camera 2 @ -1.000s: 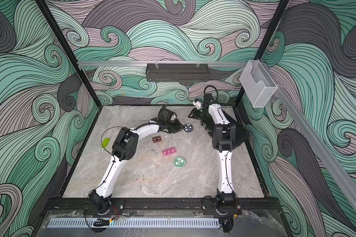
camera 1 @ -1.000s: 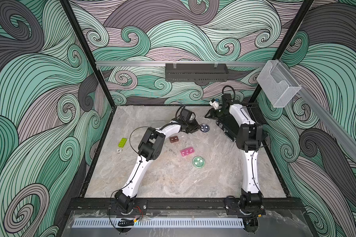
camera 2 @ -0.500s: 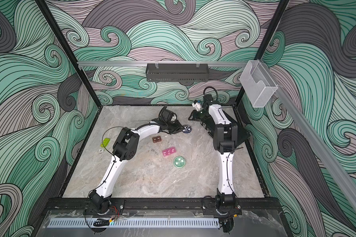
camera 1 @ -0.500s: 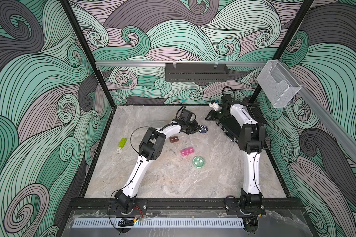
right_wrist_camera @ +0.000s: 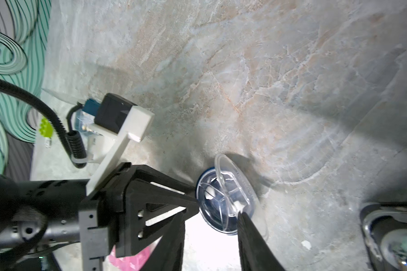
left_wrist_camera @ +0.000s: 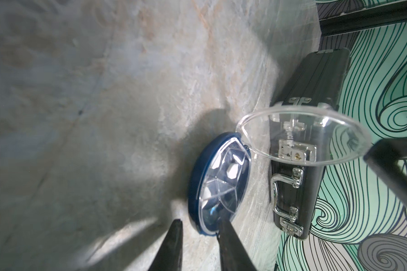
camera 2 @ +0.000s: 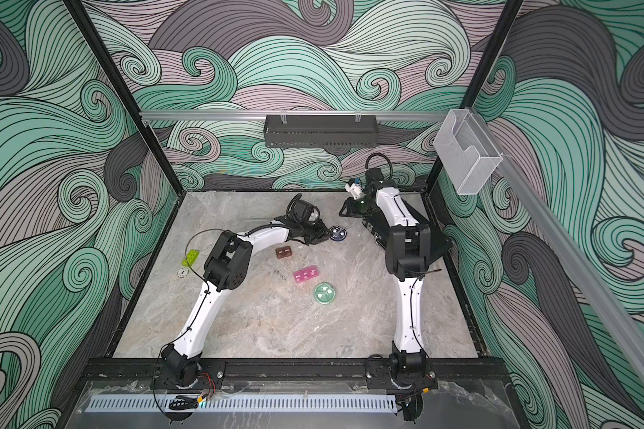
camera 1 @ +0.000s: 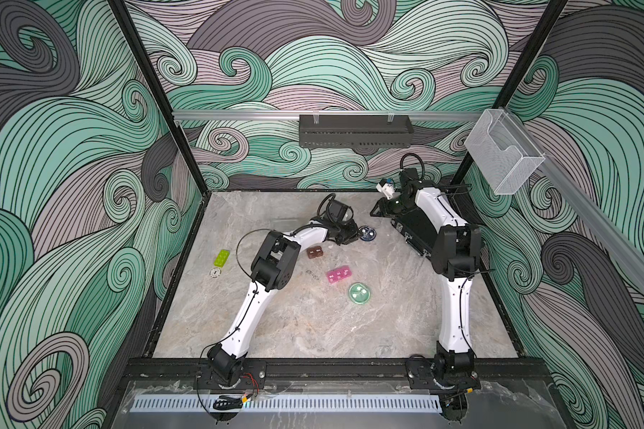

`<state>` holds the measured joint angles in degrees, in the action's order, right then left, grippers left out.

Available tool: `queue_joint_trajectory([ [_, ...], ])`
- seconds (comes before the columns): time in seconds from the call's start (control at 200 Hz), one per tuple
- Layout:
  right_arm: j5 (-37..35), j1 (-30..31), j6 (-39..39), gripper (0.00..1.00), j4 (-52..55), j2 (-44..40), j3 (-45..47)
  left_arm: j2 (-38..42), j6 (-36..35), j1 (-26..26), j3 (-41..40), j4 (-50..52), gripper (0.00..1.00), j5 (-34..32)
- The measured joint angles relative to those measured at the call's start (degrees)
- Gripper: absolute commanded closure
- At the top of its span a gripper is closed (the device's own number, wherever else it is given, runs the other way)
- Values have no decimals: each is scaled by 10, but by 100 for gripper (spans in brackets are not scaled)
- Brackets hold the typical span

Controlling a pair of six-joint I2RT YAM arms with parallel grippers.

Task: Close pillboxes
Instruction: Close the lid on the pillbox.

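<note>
Left arm (camera 1: 276,260), elbow bent, is reached low toward frame centre; left gripper (left_wrist_camera: 199,221) is pinched on the rim of the round dark blue pillbox (camera 1: 367,233), lying on the table (camera 1: 313,327) just above centre. Its clear lid (left_wrist_camera: 252,131) is propped half-raised against one finger (right_wrist_camera: 252,234) of the right gripper (right_wrist_camera: 212,214), jaws spread, with the right arm (camera 1: 454,241) arched over from upper right.
</note>
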<state>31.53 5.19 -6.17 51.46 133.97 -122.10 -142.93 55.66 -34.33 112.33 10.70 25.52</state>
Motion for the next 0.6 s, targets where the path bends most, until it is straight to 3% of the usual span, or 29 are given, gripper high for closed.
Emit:
queue_joint_trajectory([
  [0.17,-22,0,-9,57,-8,0,0,0,0,0,-1,0,72,0],
  [0.36,-27,0,-16,69,-11,0,-1,0,0,0,-1,0,73,0],
  [0.601,-26,0,-17,67,-11,0,-1,-2,0,0,-1,0,74,0],
])
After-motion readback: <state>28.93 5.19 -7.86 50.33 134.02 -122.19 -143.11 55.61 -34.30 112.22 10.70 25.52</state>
